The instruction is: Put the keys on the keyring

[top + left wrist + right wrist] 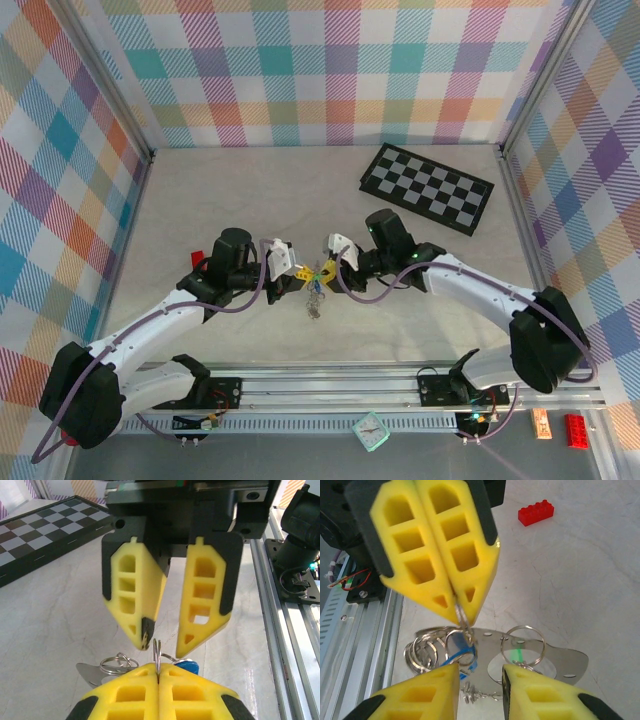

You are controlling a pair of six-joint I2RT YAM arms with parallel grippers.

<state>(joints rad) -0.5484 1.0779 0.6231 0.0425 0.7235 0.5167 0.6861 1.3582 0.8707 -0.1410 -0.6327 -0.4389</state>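
My left gripper (158, 672) is shut on a thin silvery split ring of the keyring (157, 652), which stands on edge between its yellow fingers. My right gripper (480, 672) faces it, open, with its fingertips (145, 630) on either side of that ring and not touching it. Below the held ring hangs a key with a blue head (466, 656), beside a bunch of loose rings (427, 647). A further ring with a green key (524, 644) lies over a flat silvery plate (565, 661). From above, both grippers meet mid-table over the hanging bunch (316, 292).
A black-and-white chequered board (427, 187) lies at the back right. A red brick (536, 513) sits on the table beyond the left arm. The aluminium rail (330, 385) runs along the near edge, with a small clock (370, 432) and another red brick (577, 430) below it.
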